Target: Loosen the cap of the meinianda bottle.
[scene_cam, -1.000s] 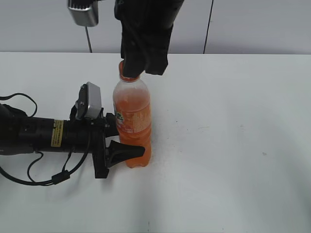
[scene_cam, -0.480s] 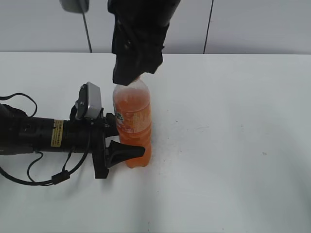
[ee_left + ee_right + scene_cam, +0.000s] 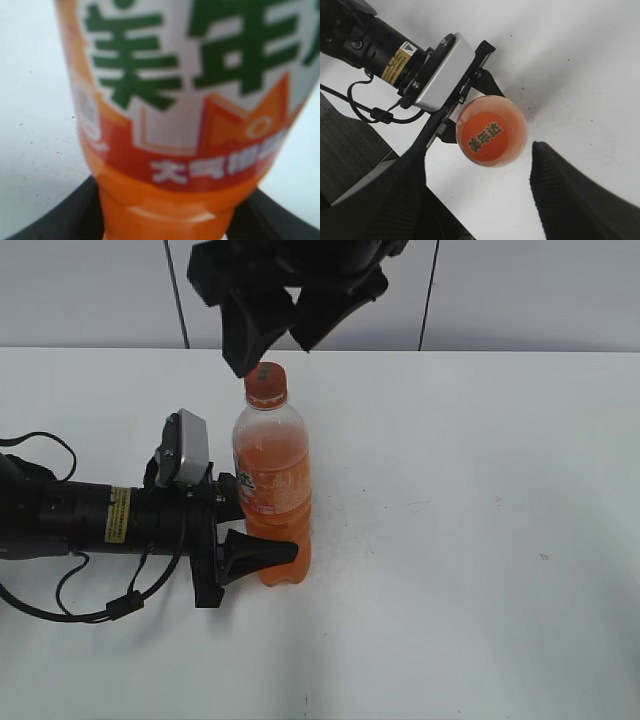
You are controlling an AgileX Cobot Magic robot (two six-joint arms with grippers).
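Observation:
The meinianda bottle [image 3: 272,490] stands upright on the white table, full of orange drink. Its orange cap [image 3: 266,383] sits on the neck and is uncovered. My left gripper [image 3: 262,528] is shut on the bottle's lower body, one finger [image 3: 255,552] in front and one behind. In the left wrist view the label [image 3: 190,90] fills the frame between the black fingers [image 3: 65,215]. My right gripper [image 3: 272,355] hangs open just above the cap, not touching it. In the right wrist view the cap [image 3: 485,139] lies between the spread fingers [image 3: 395,190].
My left arm [image 3: 80,520] lies low along the table from the left edge, with its camera box [image 3: 185,448] and loose black cables [image 3: 90,610]. The white table [image 3: 480,540] stretches to the right. A grey wall stands behind.
My right gripper was down over the cap, hiding it. It has since risen and spread its fingers, and the cap now shows. The bottle and left gripper have not moved.

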